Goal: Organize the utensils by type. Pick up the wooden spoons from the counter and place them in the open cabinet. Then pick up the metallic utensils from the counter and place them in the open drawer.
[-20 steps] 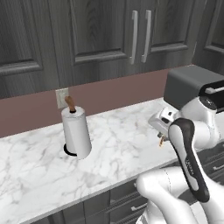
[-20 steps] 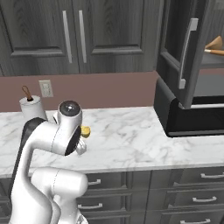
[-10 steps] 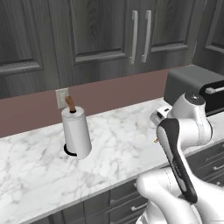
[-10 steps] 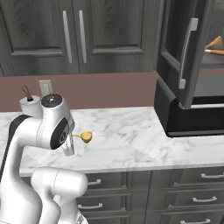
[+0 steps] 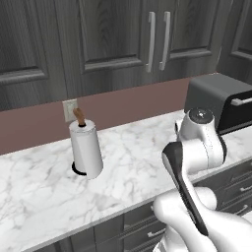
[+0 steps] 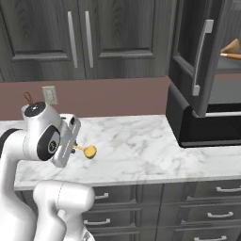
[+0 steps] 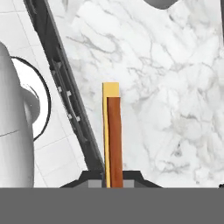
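Right base view shows one small gold spoon held up over the counter. It does not touch the white marble. Its shiny round bowl sticks out to the right of the gripper, and the thin handle runs back into the hand. Hand view shows the same spoon handle edge on, a thin brown and yellow strip. It comes straight up from between the two dark fingertips, which are pinched tight on it.

Far to the right, the tall dark cabinet stands open, with its door swung out. Two wooden spoons lie on the shelf inside. One has a pale bowl and an orange handle. A black box sits on the counter under that cabinet.

Left base view shows one paper towel roll standing upright on the counter, well apart from the arm. It has a brown knob on top. One white wall plug is just behind it. Two long silver handles hang side by side on the shut cupboard doors above.
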